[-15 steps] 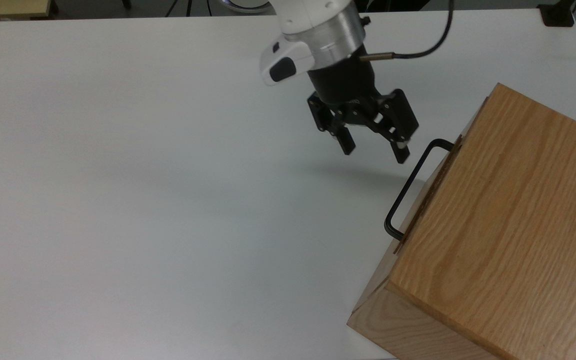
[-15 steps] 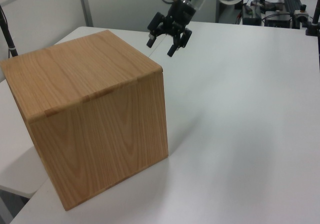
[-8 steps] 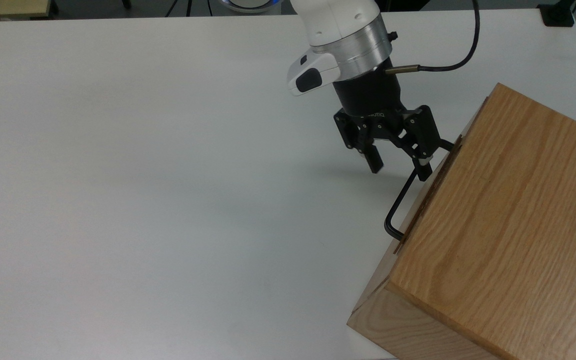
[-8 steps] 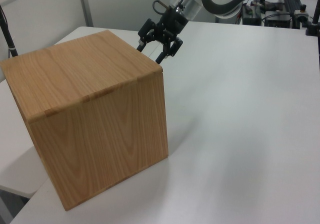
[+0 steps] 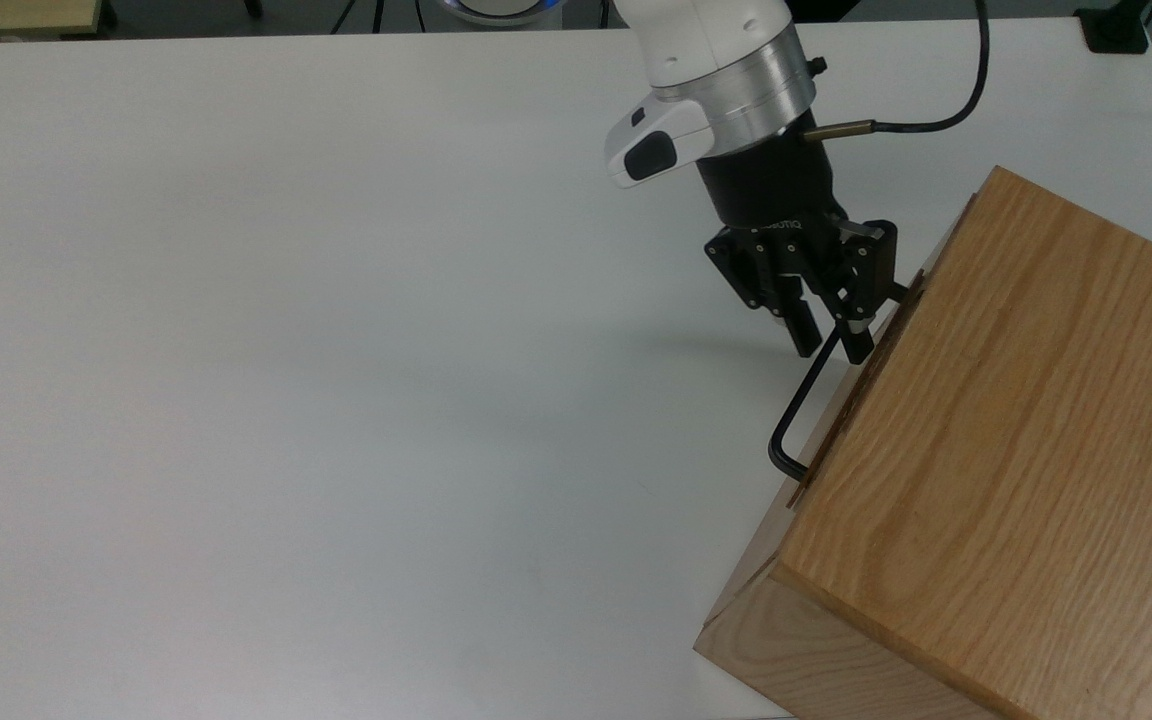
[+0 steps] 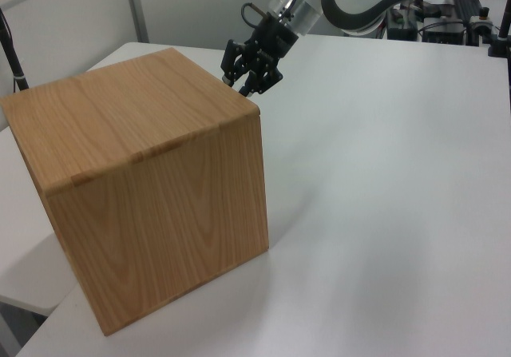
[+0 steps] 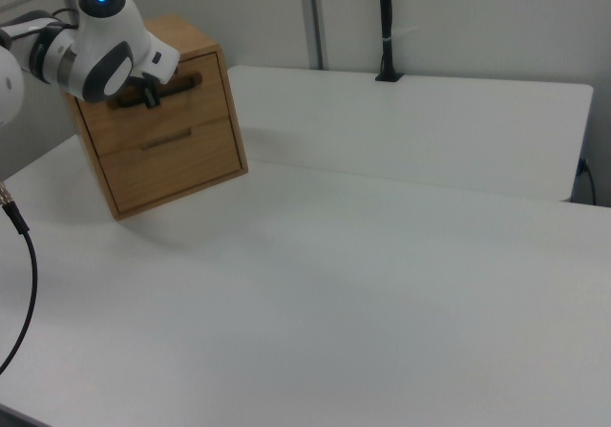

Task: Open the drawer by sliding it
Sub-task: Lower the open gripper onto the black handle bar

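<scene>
Since a second ago, the gripper [image 5: 834,346] has come down to the drawer's [image 7: 151,107] black handle [image 5: 802,395] and is closing its narrow fingers around it, to pull; that top drawer sits shut in the oak box [image 5: 1016,460] on the white table [image 5: 336,350]

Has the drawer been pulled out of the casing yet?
No: in the top view the drawer front sits nearly flush with the casing, gripper at its handle.

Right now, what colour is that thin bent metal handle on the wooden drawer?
Black: the thin U-shaped metal handle shows best in the top view, against the white table.
</scene>
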Available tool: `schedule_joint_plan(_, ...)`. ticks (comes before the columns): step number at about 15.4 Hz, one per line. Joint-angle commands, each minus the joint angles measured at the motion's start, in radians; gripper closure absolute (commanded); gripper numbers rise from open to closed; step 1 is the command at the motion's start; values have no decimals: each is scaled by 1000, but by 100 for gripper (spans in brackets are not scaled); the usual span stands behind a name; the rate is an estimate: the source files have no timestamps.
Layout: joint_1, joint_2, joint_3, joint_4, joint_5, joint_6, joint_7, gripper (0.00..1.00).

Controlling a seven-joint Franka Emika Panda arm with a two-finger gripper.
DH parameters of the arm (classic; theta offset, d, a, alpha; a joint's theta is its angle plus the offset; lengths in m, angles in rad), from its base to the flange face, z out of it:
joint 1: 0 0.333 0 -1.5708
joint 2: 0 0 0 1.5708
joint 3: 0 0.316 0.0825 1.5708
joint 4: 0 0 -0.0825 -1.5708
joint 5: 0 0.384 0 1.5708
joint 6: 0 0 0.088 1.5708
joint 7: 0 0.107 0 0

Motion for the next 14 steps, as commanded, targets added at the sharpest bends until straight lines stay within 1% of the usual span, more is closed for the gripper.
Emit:
schedule_joint_plan(1, 15, 18, -5, 15, 10, 26, -6, 70)
schedule_joint_plan(2, 15, 18, -5, 13, 10, 26, -17, 78)
schedule_joint_plan(3, 14, 18, -5, 12, 10, 26, -25, 80)
schedule_joint_plan(8, -8, 8, -6, 9, 7, 25, -39, 79)
schedule_joint_plan(11, -20, 6, -6, 6, 8, 25, -74, 80)
schedule_joint_plan(14, -17, 6, -5, -10, 7, 20, -144, 80)
